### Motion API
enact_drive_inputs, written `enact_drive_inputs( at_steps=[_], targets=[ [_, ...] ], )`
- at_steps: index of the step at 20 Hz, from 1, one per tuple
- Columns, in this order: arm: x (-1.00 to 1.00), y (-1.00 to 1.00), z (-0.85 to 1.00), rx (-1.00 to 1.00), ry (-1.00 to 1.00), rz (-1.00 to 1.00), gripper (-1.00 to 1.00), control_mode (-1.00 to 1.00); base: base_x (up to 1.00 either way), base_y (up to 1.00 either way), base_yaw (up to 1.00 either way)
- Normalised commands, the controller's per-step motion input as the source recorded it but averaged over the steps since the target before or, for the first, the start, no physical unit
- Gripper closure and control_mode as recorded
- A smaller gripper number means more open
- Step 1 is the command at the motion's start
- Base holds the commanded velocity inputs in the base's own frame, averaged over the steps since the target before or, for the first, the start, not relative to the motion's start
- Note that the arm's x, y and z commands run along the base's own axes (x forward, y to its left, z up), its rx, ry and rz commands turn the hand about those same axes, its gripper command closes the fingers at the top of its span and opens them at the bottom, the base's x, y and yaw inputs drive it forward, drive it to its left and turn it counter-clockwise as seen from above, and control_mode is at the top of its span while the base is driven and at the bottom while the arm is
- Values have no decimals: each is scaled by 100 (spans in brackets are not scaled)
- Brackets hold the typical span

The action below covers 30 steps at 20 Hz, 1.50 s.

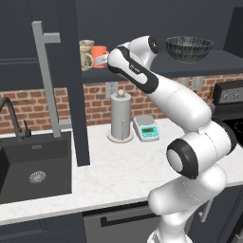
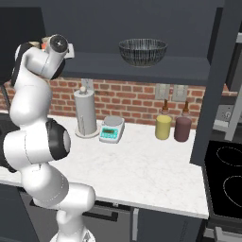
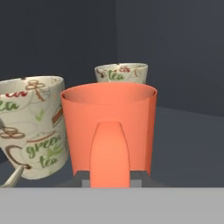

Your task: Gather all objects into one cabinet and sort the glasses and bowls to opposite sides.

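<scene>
A bright orange mug stands with its handle toward the hand camera, and my gripper is shut on that handle. It sits at the left end of the cabinet shelf, orange mug beside my gripper. To its left stands a beige patterned mug, and behind it a small beige tumbler. The wide dark ribbed bowl rests at the shelf's right end, bowl well apart from the cups.
The cabinet door hangs open with its grey bar handle left of the arm. On the counter below are a paper-towel roll, a scale and two bottles. The sink lies left, the stove right.
</scene>
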Motion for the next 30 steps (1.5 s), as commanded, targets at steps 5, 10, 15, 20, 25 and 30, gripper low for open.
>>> enact_drive_inputs(
  at_steps=[5, 10, 15, 20, 25, 30],
  targets=[
    [0, 0, 0, 0, 0, 0, -100, -100, 0, 0, 0],
    [0, 0, 0, 0, 0, 0, -100, -100, 0, 0, 0],
    [-8, 0, 0, 0, -1, 0, -100, -100, 0, 0, 0],
    [-47, -25, 1, 0, -7, -2, -100, -100, 0, 0, 0],
    [-85, -66, 11, 0, -10, -12, -100, -100, 0, 0, 0],
    [-95, -88, 9, 4, -4, -21, -100, -100, 0, 0, 0]
  ],
)
